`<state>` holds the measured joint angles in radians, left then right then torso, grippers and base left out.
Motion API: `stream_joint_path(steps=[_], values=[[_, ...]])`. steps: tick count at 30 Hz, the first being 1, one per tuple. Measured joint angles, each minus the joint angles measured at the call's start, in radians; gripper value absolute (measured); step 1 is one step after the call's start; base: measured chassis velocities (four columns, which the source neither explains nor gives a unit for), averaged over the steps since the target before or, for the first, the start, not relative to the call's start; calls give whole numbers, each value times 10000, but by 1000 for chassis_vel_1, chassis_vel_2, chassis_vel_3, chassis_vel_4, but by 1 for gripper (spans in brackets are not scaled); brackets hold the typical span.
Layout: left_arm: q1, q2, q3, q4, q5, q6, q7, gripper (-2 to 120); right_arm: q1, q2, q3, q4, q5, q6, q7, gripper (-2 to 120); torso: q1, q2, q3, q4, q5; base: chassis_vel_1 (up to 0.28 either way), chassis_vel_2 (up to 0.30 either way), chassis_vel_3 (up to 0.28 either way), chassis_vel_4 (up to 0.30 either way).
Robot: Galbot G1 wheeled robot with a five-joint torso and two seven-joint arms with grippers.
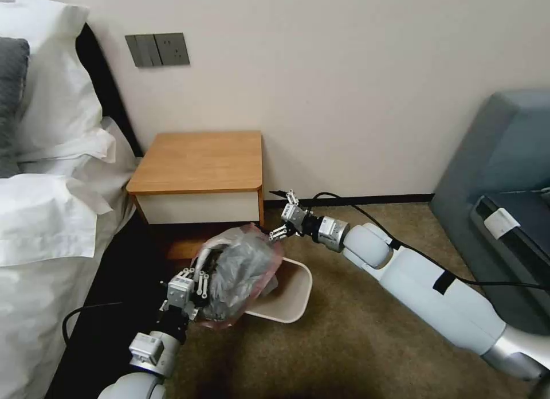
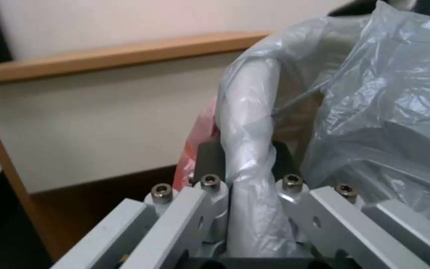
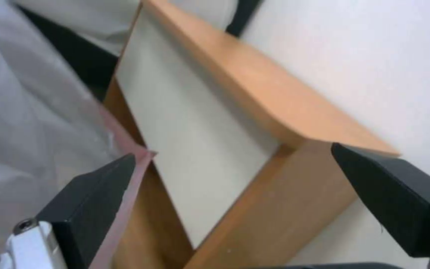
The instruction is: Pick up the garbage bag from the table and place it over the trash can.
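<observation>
Garbage bag (image 1: 240,273) draped over trash can (image 1: 289,298); left hand (image 1: 192,284) gripping.

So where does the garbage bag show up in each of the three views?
Head view: the garbage bag bunches over the near-left end of the trash can, held by the left gripper.
Left wrist view: it covers the right half, with a fold pinched between the gripper's pads.
Right wrist view: it sits beside the right gripper's open pads.
Shared landmark: the table.
</observation>
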<state>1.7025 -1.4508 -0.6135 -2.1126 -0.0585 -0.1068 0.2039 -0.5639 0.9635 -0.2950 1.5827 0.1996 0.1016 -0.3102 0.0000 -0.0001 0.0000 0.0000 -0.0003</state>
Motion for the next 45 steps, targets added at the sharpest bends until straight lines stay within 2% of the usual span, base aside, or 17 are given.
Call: stream_joint_path(steps=[4,8,10,12,13,15,17,19,20,22,24,29,38,41,42,45], values=[[-46,-33,-2,126,-34,129,-289,7,-294,-116,446,261,353,14,73,100,0,0,0,0,2,0,0,0,0],[-109,-138,-22,210,-43,294,-728,7,-847,-221,1003,940,1471,-327,476,100,0,0,0,0,4,0,0,0,0],[-163,-232,-23,262,-86,453,-1082,7,-1535,-358,1366,2053,3241,-1042,1253,100,0,0,0,-2,3,0,0,0,0],[-181,-253,-15,270,-121,498,-1169,7,-1700,-387,1426,2355,3698,-1241,1484,100,0,0,0,0,4,0,0,0,0],[-243,-329,19,275,-256,624,-1397,7,-2329,-477,1587,3398,5232,-1887,2369,100,-1,1,-1,1,1,0,0,0,0],[-340,-439,60,276,-493,771,-1599,7,-3036,-521,1619,4380,6645,-2377,3232,100,0,1,-1,-3,3,0,0,0,0],[-375,-477,73,274,-595,824,-1663,7,-3261,-531,1597,4680,7061,-2502,3515,100,0,1,-2,-3,3,0,0,0,0],[-483,-573,103,206,-988,1008,-1847,7,-3874,-475,1364,5532,8241,-2852,4472,100,-1,1,-1,-3,1,0,0,0,0],[-483,-573,103,206,-988,1008,-1847,7,-3874,-475,1364,5532,8241,-2852,4472,100,-1,1,-1,-3,1,0,0,0,0],[-540,-605,83,163,-1134,1075,-1898,7,-4081,-210,1097,6005,9027,-3227,5437,100,-1,1,-1,-2,1,0,0,0,0],[-557,-622,14,109,-1248,1113,-1932,7,-4139,109,841,6076,9270,-3467,6065,100,-1,1,-1,0,1,0,0,0,0],[-543,-637,-36,1,-1313,1131,-1939,7,-4098,504,477,5818,9279,-3643,6587,100,-1,1,-1,0,2,0,0,0,0],[-540,-691,-32,-101,-1316,1131,-1936,7,-3926,970,165,5171,9023,-3667,6663,99,0,1,0,1,2,0,0,0,0],[-507,-694,-20,-167,-1315,1132,-1919,7,-3850,1141,116,4915,8880,-3630,6511,88,0,1,1,0,2,0,0,0,0],[-507,-694,-20,-167,-1315,1132,-1919,7,-3850,1141,116,4915,8880,-3630,6511,88,0,1,1,0,2,0,0,0,0],[-485,-689,-33,-168,-1310,1132,-1910,7,-3813,1227,33,4825,8702,-3601,6335,72,0,1,1,0,2,0,0,0,0]])
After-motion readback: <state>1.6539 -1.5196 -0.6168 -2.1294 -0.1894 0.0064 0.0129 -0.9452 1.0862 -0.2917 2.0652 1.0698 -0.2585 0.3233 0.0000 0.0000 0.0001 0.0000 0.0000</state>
